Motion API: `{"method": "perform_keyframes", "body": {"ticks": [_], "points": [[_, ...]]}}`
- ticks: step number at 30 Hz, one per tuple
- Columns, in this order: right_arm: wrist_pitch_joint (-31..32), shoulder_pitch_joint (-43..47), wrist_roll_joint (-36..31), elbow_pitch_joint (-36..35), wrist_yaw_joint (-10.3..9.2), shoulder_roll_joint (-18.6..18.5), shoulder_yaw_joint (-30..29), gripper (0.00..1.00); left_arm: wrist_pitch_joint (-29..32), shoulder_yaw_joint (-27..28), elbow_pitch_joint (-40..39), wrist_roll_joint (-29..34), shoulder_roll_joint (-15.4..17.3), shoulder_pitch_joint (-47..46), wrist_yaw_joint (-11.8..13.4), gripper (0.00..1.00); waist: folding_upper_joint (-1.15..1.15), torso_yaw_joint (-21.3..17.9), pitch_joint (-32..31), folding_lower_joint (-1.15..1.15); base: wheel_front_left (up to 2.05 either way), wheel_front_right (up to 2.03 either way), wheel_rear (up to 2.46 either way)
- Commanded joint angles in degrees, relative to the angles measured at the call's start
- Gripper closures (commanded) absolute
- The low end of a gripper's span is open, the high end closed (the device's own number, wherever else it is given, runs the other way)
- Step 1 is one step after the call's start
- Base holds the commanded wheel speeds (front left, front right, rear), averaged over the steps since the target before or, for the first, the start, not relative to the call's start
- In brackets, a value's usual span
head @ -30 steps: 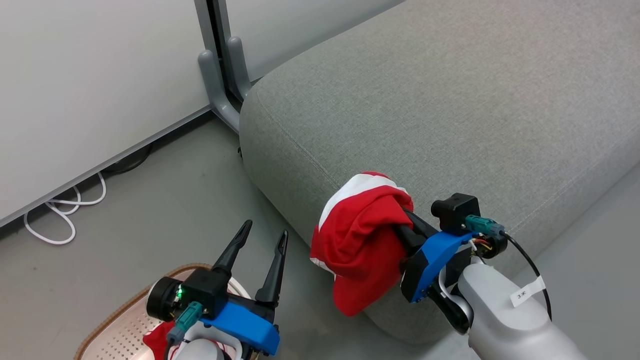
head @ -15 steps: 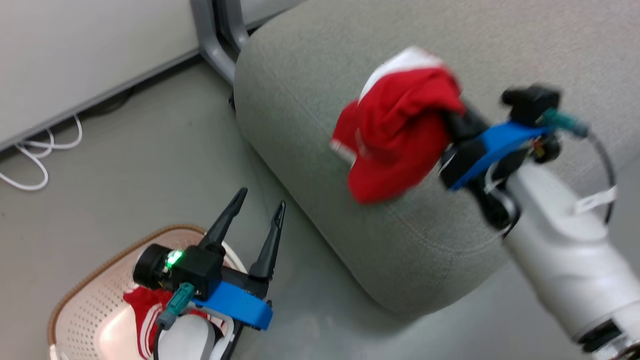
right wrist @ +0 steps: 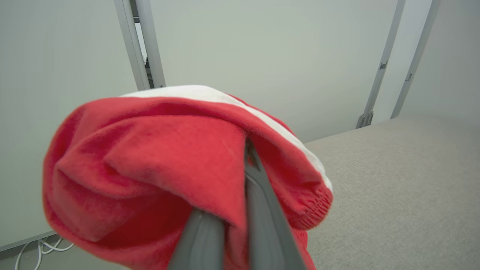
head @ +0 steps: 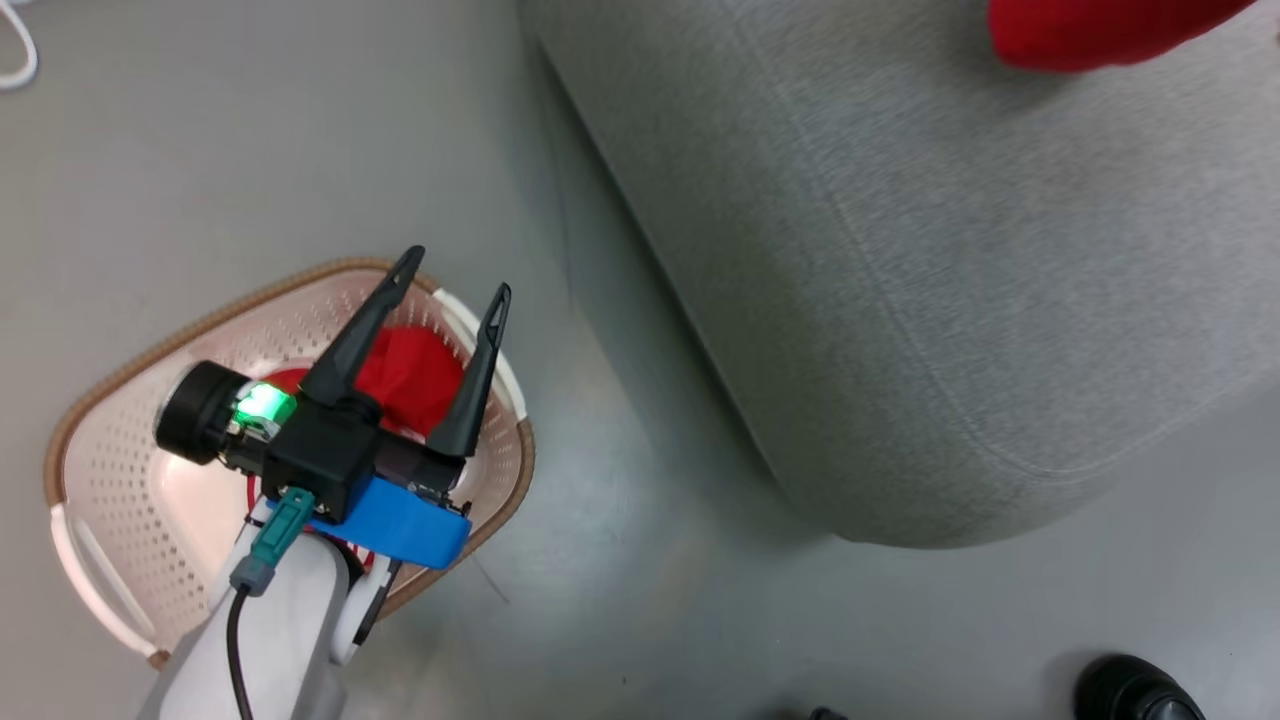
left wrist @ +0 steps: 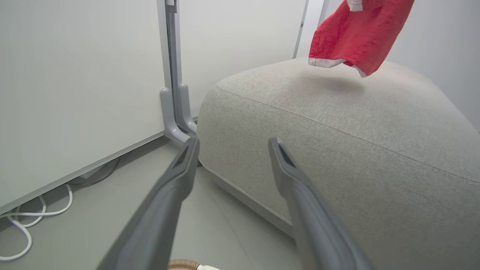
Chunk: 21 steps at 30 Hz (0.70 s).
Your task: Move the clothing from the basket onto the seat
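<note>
My left gripper (head: pixel 457 272) stands open above the cream basket (head: pixel 110 470), its two dark fingers spread with nothing between them. Beneath them a red garment (head: pixel 410 375) lies inside the basket. A second piece of red clothing (head: pixel 1090 30) shows at the top right edge, over the grey seat (head: pixel 950 300). In the left wrist view this clothing (left wrist: pixel 356 33) hangs in the air just above the seat (left wrist: pixel 337 123), beyond my open left gripper (left wrist: pixel 233 142). My right gripper (right wrist: pixel 240 176) is shut on it, the red and white fabric (right wrist: pixel 157 161) draped over the fingers.
The basket stands on grey floor left of the seat's rounded corner. A grey partition post (left wrist: pixel 172 75) and white wall panels rise behind the seat. White cable (left wrist: pixel 22 221) lies along the wall's foot. A dark rounded object (head: pixel 1140 690) sits at the lower right.
The head camera has tipped down toward the basket. My right gripper has carried the red clothing from the seat's front edge up over the seat. The left gripper stays open.
</note>
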Motion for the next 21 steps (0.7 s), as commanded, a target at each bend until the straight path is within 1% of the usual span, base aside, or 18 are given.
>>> {"method": "perform_keyframes", "body": {"ticks": [1, 3, 6, 10, 14, 18, 21], "points": [[-0.55, -0.81, 0.5, 0.02, 0.01, -1.02, -1.27, 1.0, 0.18, 0.24, -0.87, 0.22, 0.59, -1.23, 0.08, 0.0, 0.0, 3.09, 5.02, -0.02, 0.0, 0.0, 0.0], [-0.66, -0.68, 0.39, 0.7, 0.01, -1.69, -2.91, 1.0, 0.62, 0.58, -2.08, 0.42, 1.41, -1.7, 0.21, 0.0, 0.0, 3.41, 6.57, -0.02, 0.0, 0.0, 0.0], [-0.74, 0.72, -0.19, 2.09, 0.01, -1.67, -5.47, 1.0, 1.13, 0.78, -3.7, 0.63, 2.23, -1.74, 0.44, 0.0, 0.0, 3.78, 8.08, -0.02, 0.0, 0.0, 0.0], [-0.77, 3.85, -2.7, 2.34, 0.01, -0.53, -10.51, 1.0, 1.53, 0.5, -5.12, 0.54, 2.62, -1.2, 0.68, 0.0, 0.0, 4.43, 8.93, -0.02, 0.0, 0.0, 0.0], [-0.78, 8.2, -7.06, 1.61, 0.01, 0.41, -15.61, 1.0, 1.62, -0.18, -5.08, 0.13, 2.6, -0.7, 0.68, 0.0, 0.0, 5.35, 8.7, -0.02, 0.0, 0.0, 0.0], [-0.79, 10.76, -9.58, 3.13, 0.01, 1.88, -19.03, 1.0, 1.5, -0.16, -4.56, -0.27, 2.83, -0.29, 0.82, 0.0, 0.0, 5.67, 8.02, -0.02, 0.0, 0.0, 0.0], [-0.78, 11.4, -10.83, 4.24, 0.01, 3.08, -20.12, 1.0, 1.35, -0.3, -4.58, -0.5, 2.87, -0.11, 0.94, 0.0, 0.0, 5.46, 7.52, -0.02, 0.0, 0.0, 0.0]]}}
